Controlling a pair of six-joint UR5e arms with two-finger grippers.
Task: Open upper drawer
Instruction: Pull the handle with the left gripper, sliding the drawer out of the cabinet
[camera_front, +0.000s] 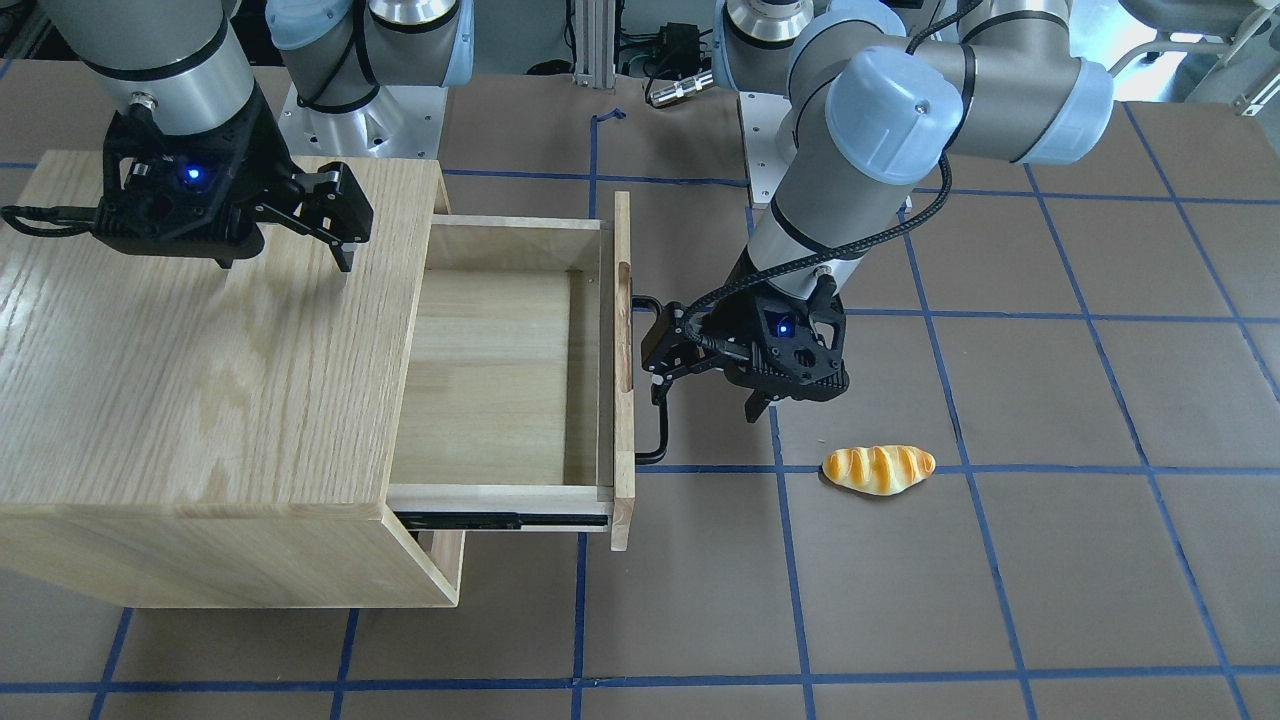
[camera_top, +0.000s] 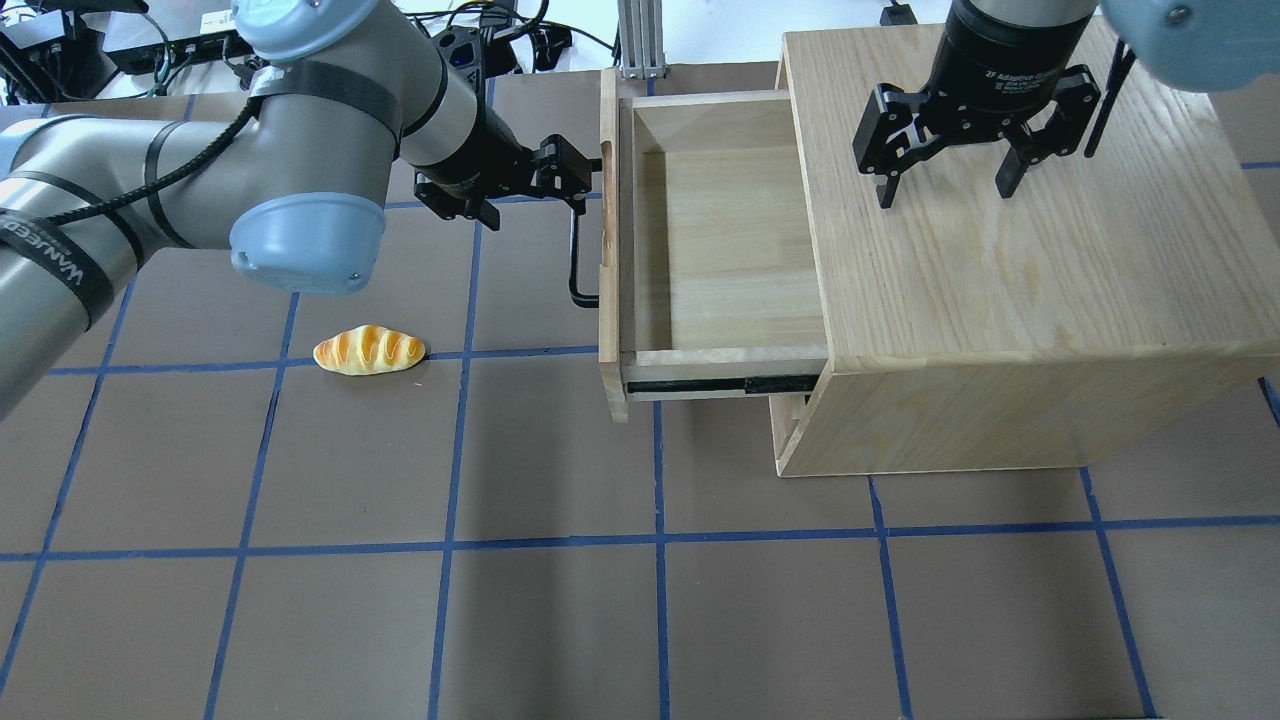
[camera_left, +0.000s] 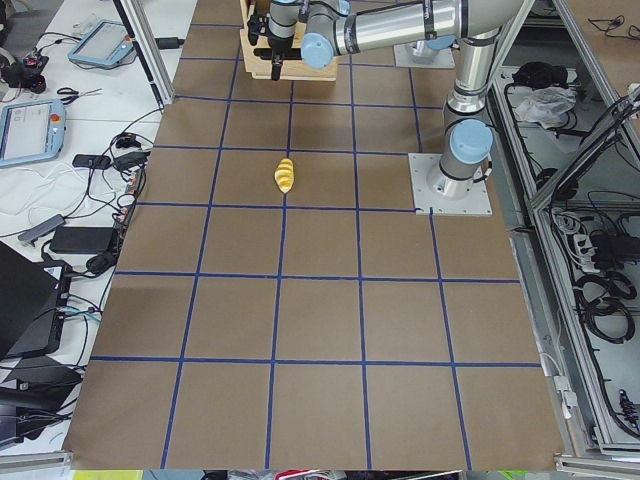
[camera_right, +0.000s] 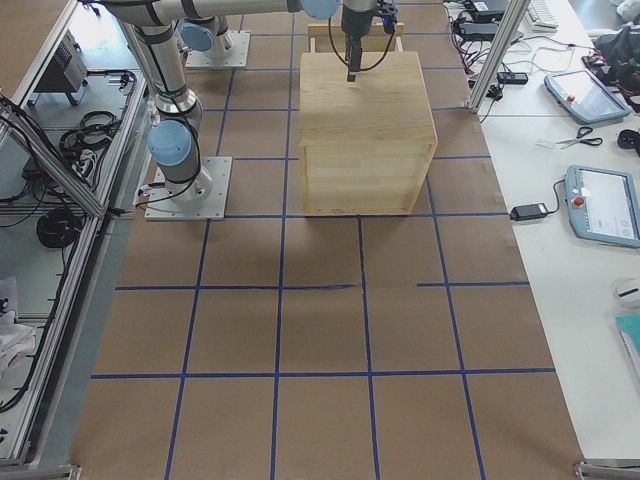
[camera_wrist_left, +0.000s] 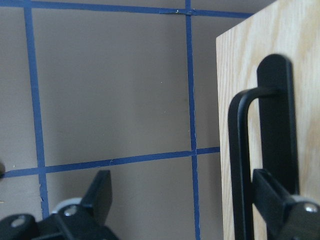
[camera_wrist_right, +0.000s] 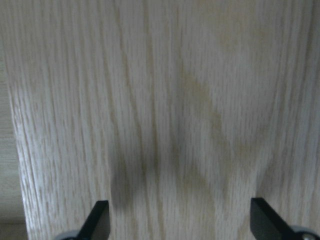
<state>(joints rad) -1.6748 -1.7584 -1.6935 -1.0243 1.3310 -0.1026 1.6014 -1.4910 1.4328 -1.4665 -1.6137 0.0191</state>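
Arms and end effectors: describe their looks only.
Left arm and right arm: silver-grey tubes, pale blue joint caps. Left end effector and right end effector: black, two-fingered, blue light on each. Braided black cable along the left arm.

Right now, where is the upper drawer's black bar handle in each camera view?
Front-facing: handle centre, right of the drawer front panel.
Overhead: handle upper centre, left of that panel.
Left wrist: handle upright at right.
Exterior left: too small to tell.
Exterior right: not in it.
Right wrist: not in it.
Landmark: the drawer front panel.
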